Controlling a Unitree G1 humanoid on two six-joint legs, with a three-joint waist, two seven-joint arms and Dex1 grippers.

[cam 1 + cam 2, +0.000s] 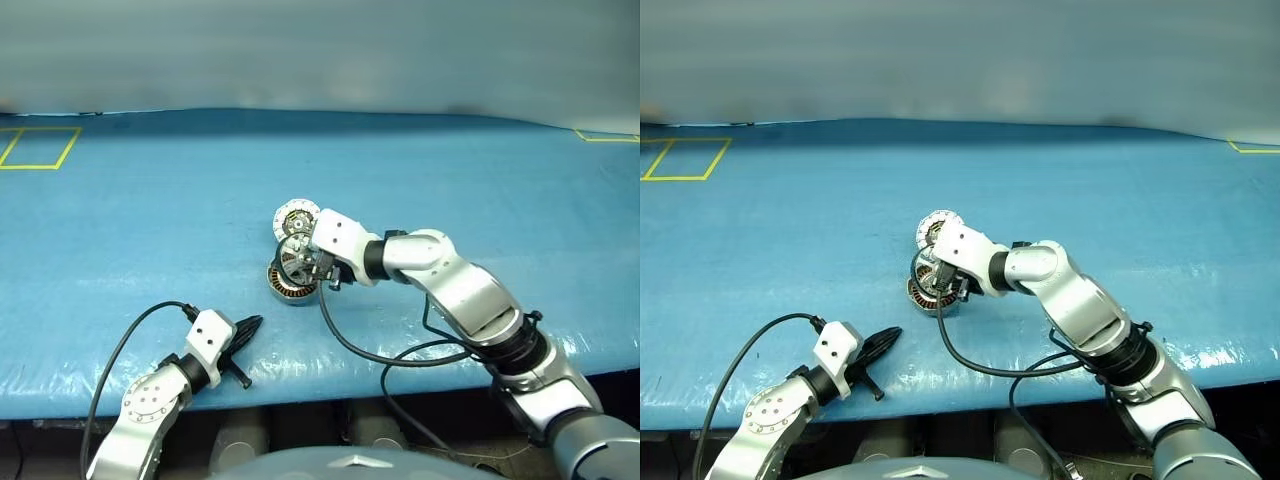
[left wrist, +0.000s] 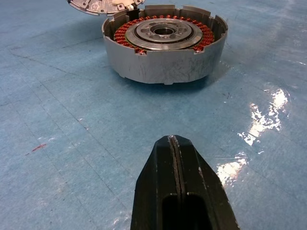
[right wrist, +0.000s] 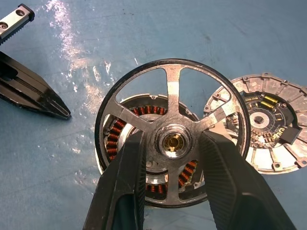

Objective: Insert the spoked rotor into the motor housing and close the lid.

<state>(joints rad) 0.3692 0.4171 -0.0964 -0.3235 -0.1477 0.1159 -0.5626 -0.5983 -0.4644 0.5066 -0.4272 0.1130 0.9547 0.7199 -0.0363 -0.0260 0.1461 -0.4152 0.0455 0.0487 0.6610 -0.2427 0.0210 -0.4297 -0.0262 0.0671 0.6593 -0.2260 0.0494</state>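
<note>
At the centre of the head view, the right hand (image 3: pixel 170 143) grips the spoked rotor (image 3: pixel 172 139), a flat black ring with silvery cross spokes, its two black fingers (image 3: pixel 122 191) pinching the hub from either side. The rotor hangs above the motor housing (image 2: pixel 164 45), a round shallow silver-grey metal cup with copper-brown windings around a shiny hub, standing on the blue table (image 1: pixel 150 220) just left of centre. In the right wrist view the windings show through the spokes, but the ring looks shifted off the cup, so the two are probably not yet concentric. The lid (image 3: pixel 268 122), a round whitish disc with small parts on its inner face, lies swung open at the housing's far edge. The left hand (image 2: pixel 175 191) rests pressed shut and empty on the table at the lower left, pointing toward the housing and well apart from it. The main risk: lowered off-centre or tilted, the rotor could catch on the rim, jam, or push the unsteadied housing aside. A slipping grip on the hub would drop it crooked, and the lid could not then close.
</note>
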